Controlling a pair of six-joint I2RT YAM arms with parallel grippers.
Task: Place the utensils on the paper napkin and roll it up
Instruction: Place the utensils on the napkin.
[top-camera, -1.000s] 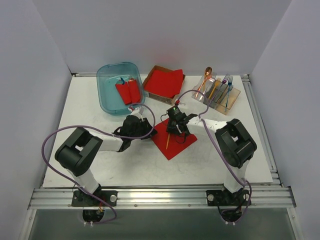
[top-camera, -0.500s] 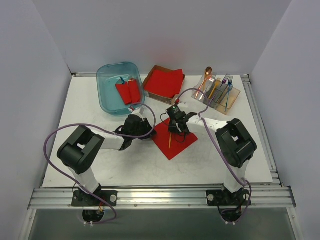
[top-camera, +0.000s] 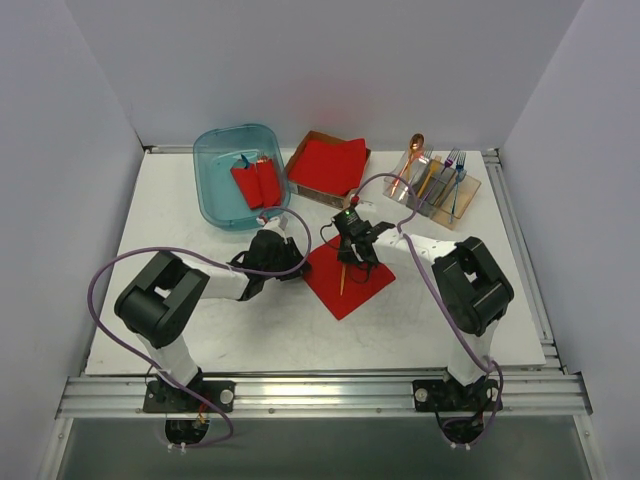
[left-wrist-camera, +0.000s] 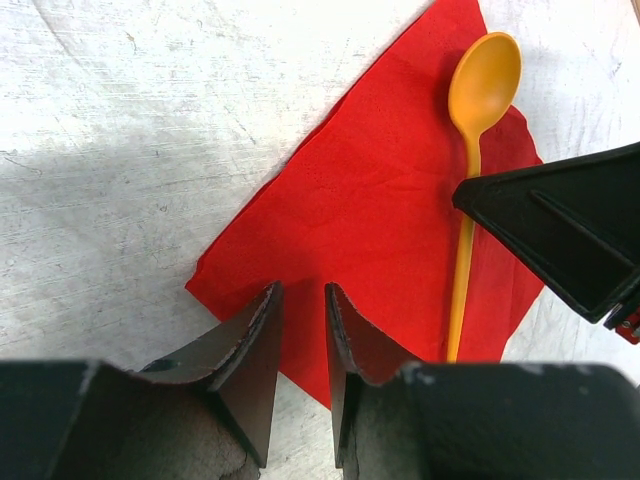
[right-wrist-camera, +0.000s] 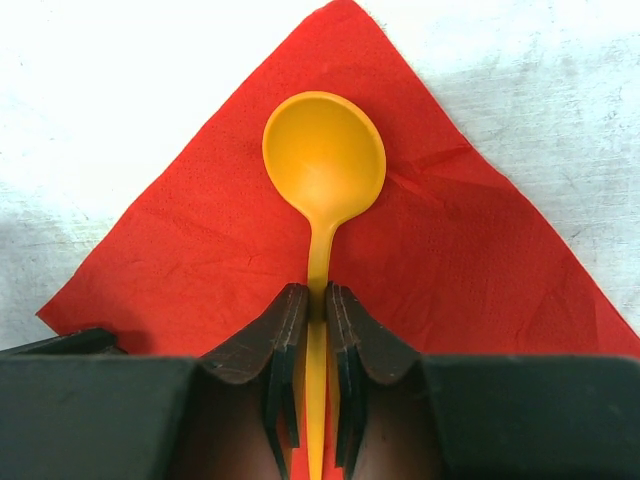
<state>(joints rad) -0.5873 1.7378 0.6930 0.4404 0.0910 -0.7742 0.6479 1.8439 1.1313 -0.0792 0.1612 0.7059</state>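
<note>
Spoon is pinched by the right gripper, bowl laid near the paper napkin's corner. Left gripper is parted narrowly at the napkin's edge.

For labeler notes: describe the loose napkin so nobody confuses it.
On the white table, look at the centre. The paper napkin lies flat there, a diamond with an orange-yellow spoon on it. Unlike the red stack in the cardboard box and the rolled bundles in the blue tub, it is one loose sheet.
</note>
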